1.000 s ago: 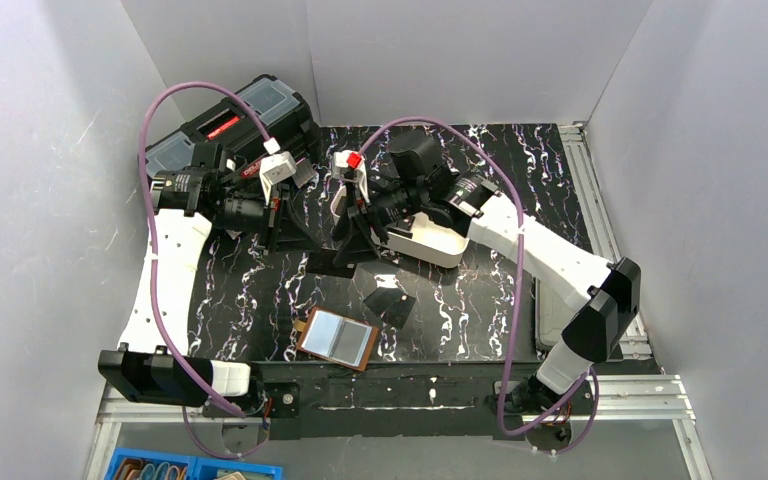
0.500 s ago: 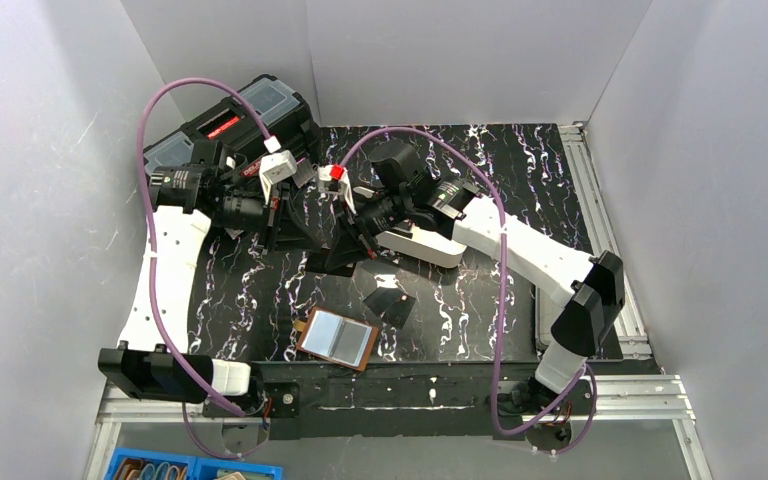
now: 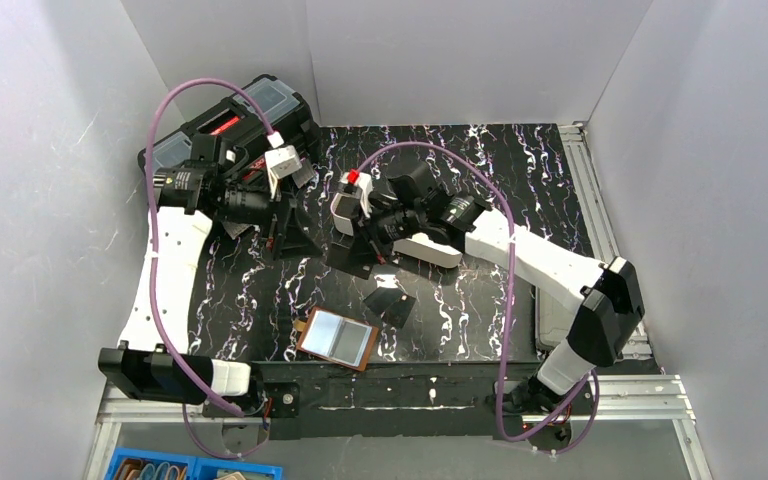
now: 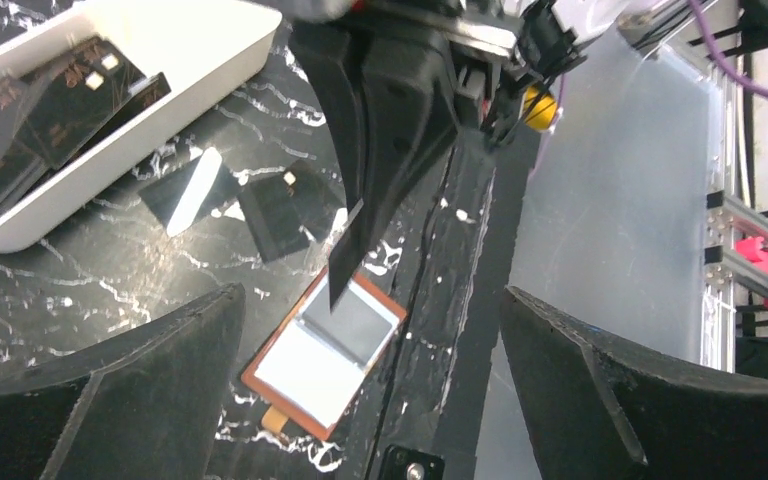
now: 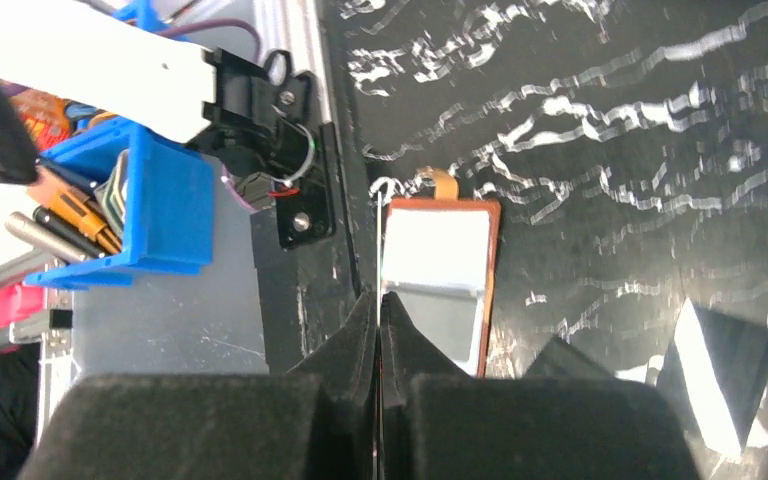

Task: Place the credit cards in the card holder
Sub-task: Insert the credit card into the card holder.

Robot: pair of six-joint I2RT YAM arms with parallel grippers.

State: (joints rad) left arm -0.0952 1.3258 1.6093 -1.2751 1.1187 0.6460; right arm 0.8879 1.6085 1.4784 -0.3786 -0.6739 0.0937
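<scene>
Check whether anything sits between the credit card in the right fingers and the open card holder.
Nothing visible does. The right gripper pinches the credit card edge-on, pointing toward the card holder, which lies open with its lining bare. Two loose cards lie beside it, off that path.

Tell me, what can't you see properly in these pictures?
- Tray, top view: the right arm covers most of it, so what's inside is hidden.
- Right gripper, right wrist view: shut, showing only a thin edge-on line; whether it holds anything is unclear.
- Wallet, right wrist view: the gripper covers its lower corner.
- Blue bin, top view: cut off by the bottom edge.
</scene>
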